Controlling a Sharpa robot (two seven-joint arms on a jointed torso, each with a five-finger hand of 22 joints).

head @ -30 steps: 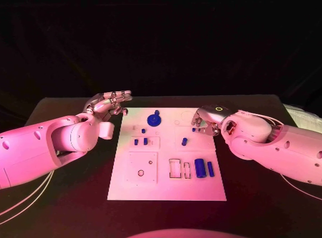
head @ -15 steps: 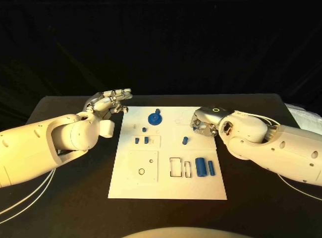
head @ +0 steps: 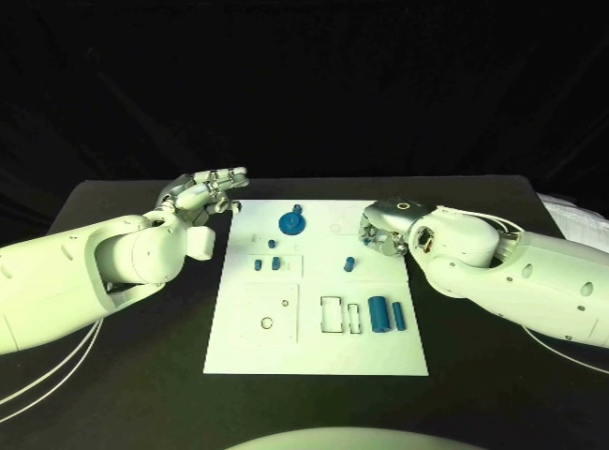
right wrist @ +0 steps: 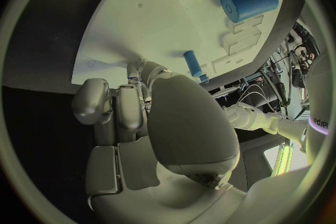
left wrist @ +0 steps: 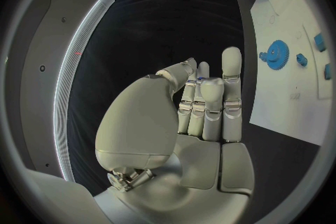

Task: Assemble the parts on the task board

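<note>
The black table carries one item directly: the white task board, a rectangular plate lying flat at the centre of the table surface. The long sides of the board run from the near edge toward the far edge of the table. The board's far edge lies near the table's far edge; its near edge is set back from the table's near edge. Bare black surface borders the board along the left and right sides. The left wrist view shows the board flat on the dark table.
</note>
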